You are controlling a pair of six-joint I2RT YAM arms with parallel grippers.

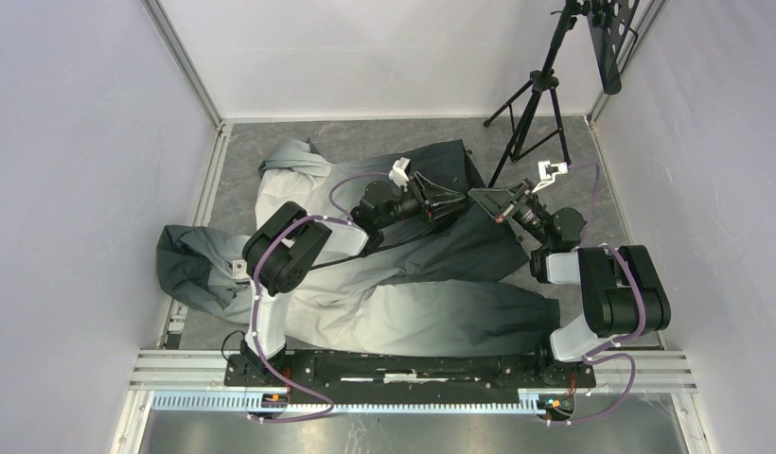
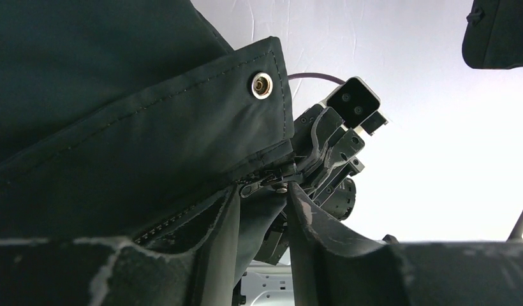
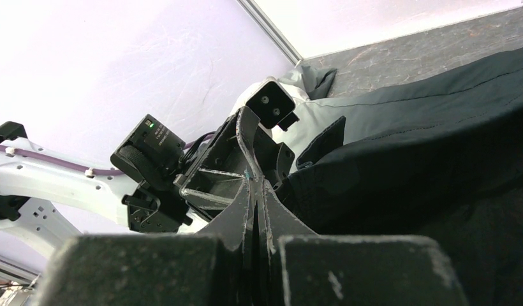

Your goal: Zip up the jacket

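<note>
Left gripper point(image 2: 262, 191), jaws apart, straddles the zipper pull point(image 2: 266, 184) at its tip; zipper teeth point(image 2: 176, 220) run back toward its wrist. Right gripper point(image 3: 256, 191), just ahead, pinches the jacket point(image 2: 118, 127) hem.

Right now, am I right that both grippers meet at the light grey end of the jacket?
Not quite: the left gripper and the right gripper meet at the dark charcoal end of the jacket, not the light grey one; the top external view shows it.
</note>
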